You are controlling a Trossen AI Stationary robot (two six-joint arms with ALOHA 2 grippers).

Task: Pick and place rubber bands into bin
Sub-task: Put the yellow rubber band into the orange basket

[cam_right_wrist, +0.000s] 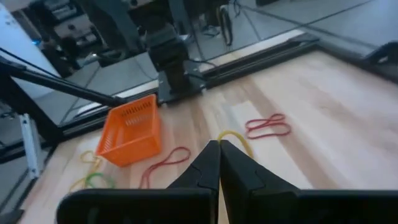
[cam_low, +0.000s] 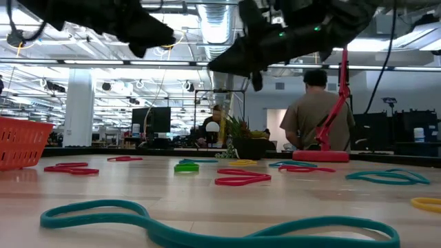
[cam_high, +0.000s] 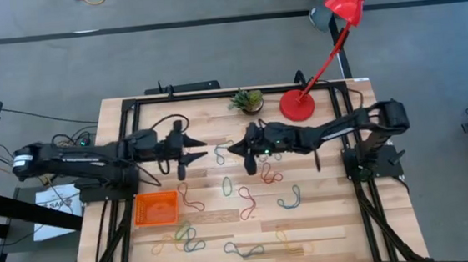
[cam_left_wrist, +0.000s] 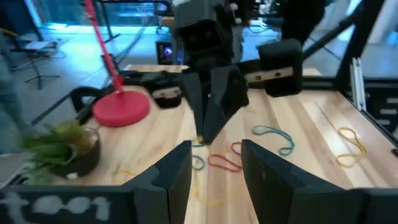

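With the orange bin [cam_high: 156, 208] sitting apparently empty at the table's [cam_high: 325, 224] left front, the rubber bands [cam_high: 252, 198] are lying scattered across the boards, while the right gripper [cam_high: 232, 149], fingers together, and the left gripper [cam_high: 200, 150], fingers apart, are hovering mid-table.

Rubber bands between bin [cam_high: 156, 208] and table centre; potted plant [cam_high: 248, 101], lamp base [cam_high: 301, 105] crowd far edge.
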